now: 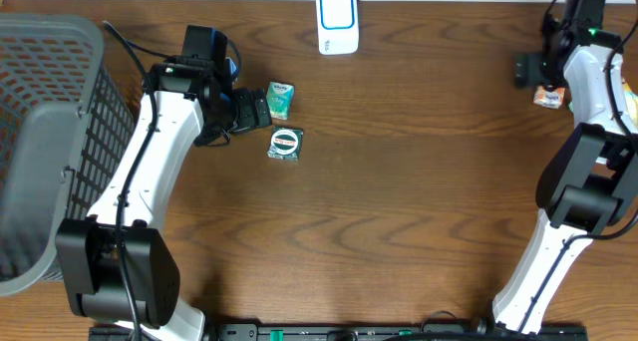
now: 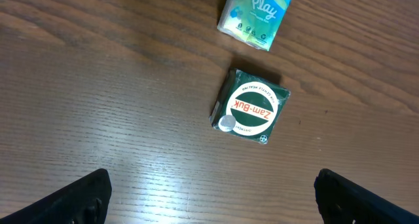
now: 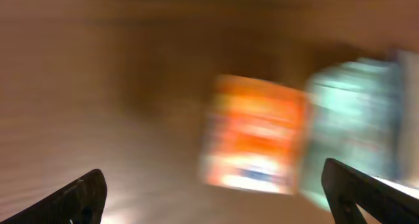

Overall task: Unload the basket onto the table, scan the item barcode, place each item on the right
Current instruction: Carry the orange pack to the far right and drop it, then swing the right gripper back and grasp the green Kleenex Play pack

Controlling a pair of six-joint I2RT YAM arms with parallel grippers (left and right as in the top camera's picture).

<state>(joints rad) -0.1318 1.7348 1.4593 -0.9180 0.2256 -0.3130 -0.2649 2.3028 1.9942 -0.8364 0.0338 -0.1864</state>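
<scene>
Ahead — untouched — Zam-Buk box (image 2: 251, 107) faces left pincer (image 2: 209, 191) (spread).

overhead straight down over table (image 1: 399, 231), left wrist close above Zam-Buk box (image 2: 252, 109) overhead also shows

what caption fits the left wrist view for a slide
Open left jaws above a green Zam-Buk box, Play packet beyond it.

Soft, even light covers the brown wood-grain counter (image 1: 399, 201); the left wrist view is sharp, the right wrist view smears an orange packet (image 3: 255, 135) into blur.
</scene>
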